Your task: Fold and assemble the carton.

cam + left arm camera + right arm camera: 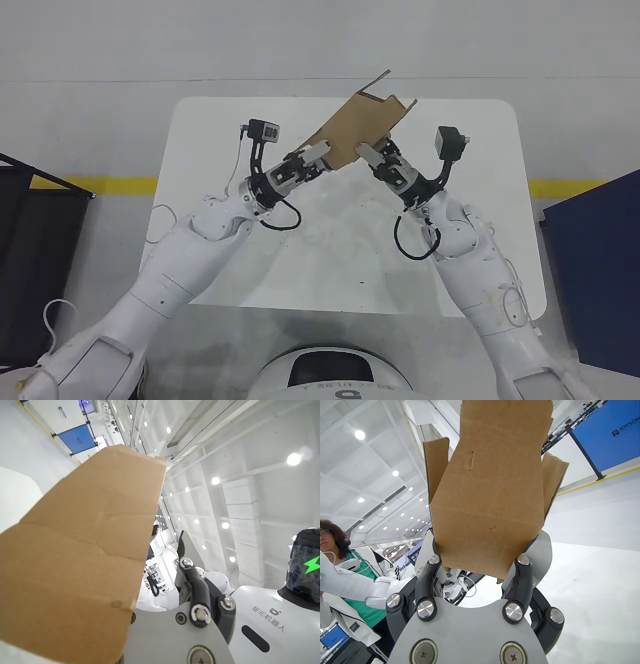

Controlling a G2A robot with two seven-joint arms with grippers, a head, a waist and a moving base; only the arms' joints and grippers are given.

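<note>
The carton [360,125] is held up above the far middle of the tabletop [330,260], tilted, its loose flaps pointing far and right. It is a brown cardboard sleeve, partly opened. The right gripper [372,155] grips the carton's near end, one finger [432,550] on each side of it, the flaps spreading out beyond. The left gripper [316,155] sits at the carton's near-left edge, just left of the right gripper; I cannot tell whether it is clamped or open, since the carton hides part of it.
</note>
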